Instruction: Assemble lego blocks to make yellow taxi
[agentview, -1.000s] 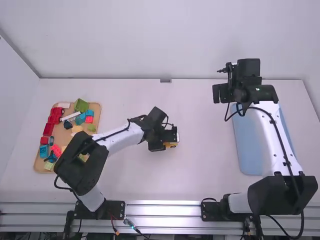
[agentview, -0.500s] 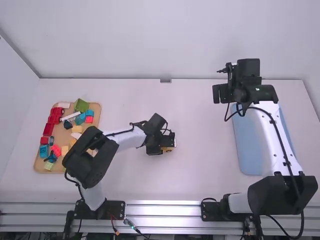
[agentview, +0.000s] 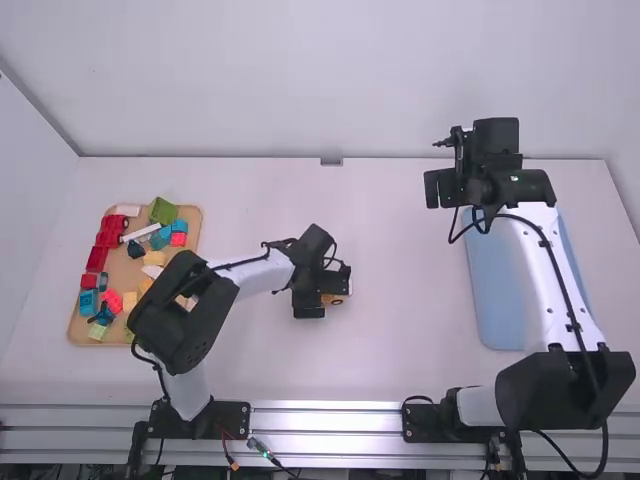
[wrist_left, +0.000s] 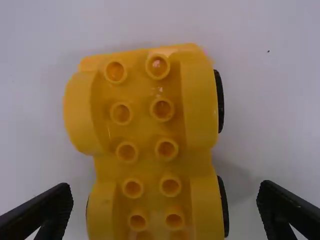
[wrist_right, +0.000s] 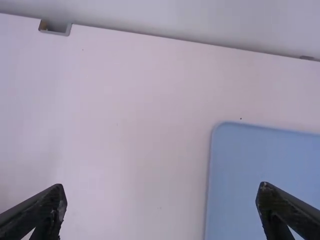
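In the high view my left gripper is low over the middle of the table, partly covering the yellow car base. The left wrist view has the studded yellow car base with black wheels lying between the spread fingers of my left gripper, which stand apart from its sides. My right gripper is held above the table near the blue mat's far end; in the right wrist view, the same right gripper is open with nothing between its fingers.
A wooden tray at the far left holds several loose red, blue, green, yellow and white blocks. The blue mat lies on the right, partly under the right arm. A wall rises behind the table's far edge.
Since a second ago, my left gripper has shifted slightly left and toward the camera, its wrist turning a little. Around the car base, more of the arm has folded back. The right arm has stayed practically still.
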